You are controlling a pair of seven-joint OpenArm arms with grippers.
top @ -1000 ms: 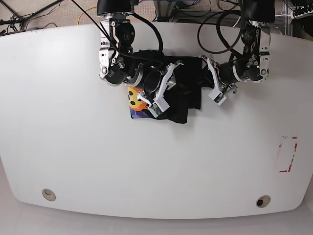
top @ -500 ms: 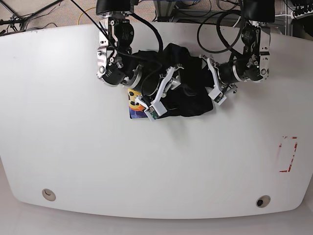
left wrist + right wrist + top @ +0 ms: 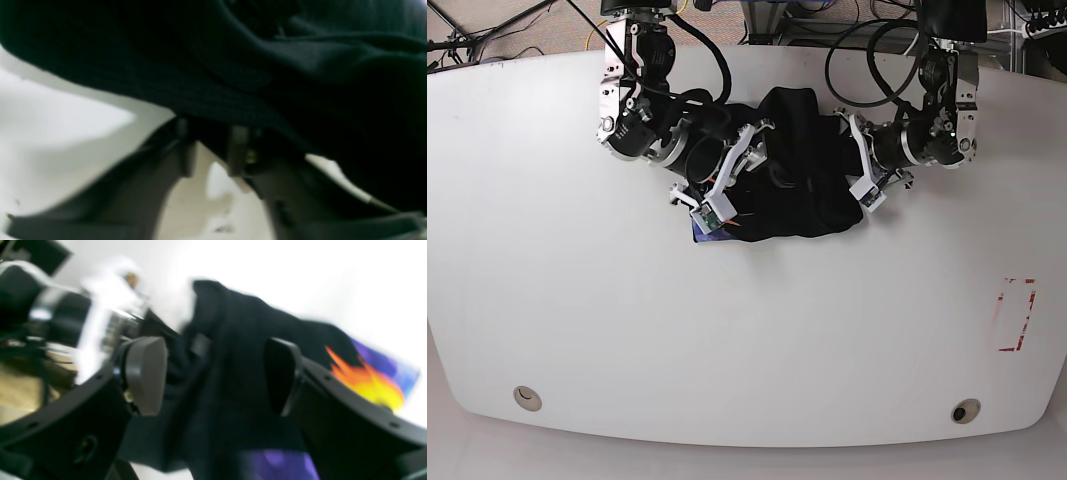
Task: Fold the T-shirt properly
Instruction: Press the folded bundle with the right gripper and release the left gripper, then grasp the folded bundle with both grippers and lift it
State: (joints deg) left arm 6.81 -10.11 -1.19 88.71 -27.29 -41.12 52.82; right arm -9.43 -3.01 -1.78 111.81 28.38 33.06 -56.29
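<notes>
On white table (image 3: pixel 577 320), black T-shirt (image 3: pixel 802 200) bunched, right pincer (image 3: pixel 213 380) open (cloth between), left pincer (image 3: pixel 864 178) state unclear

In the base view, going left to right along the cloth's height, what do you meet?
Right hand → black T-shirt → left hand → red-marked rectangle near the table edge.
</notes>
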